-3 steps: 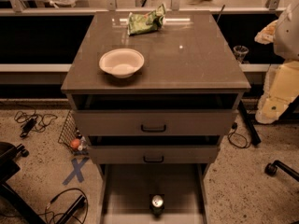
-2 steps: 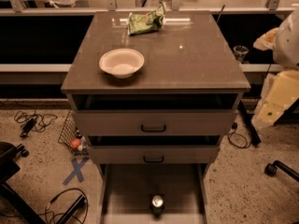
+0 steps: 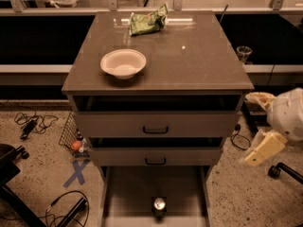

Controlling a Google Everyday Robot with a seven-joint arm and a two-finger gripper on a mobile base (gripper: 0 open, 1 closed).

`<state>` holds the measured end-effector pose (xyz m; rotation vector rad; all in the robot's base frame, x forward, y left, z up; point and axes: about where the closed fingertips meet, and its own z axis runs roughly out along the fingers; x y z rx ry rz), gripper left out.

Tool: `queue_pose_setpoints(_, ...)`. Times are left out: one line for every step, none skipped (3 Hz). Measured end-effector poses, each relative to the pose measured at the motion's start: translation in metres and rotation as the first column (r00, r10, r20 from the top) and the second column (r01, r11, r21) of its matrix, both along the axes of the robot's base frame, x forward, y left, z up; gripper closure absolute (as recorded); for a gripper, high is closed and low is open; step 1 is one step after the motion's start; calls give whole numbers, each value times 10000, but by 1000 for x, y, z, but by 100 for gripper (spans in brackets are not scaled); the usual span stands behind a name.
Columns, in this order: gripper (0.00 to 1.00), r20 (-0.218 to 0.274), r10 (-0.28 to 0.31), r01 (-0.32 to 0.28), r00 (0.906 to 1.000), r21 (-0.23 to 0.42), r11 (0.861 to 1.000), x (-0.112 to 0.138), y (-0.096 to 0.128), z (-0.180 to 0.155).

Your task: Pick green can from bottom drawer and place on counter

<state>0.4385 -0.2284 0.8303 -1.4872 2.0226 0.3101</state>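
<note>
With the green can upright in the bottom drawer below the counter's front edge, and the gripper, which is open, off the front-right corner, a slanted reach risks toppling the can.

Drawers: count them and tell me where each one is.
3. Top drawer under the counter, middle drawer below it, bottom drawer pulled out lowest, holding the green can. The gripper hangs off to their right.
</note>
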Motion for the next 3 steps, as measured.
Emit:
queue_pose_setpoints(0,1226,-755,421,9896,2547,9661,26,-12,-36)
queue_pose_setpoints(0,2223,-1058,90,9692,3973,9177,32,-50,-61)
queue_pose_setpoints(0,2457,-608,-491,9674,4178,9072,32,-53,-96)
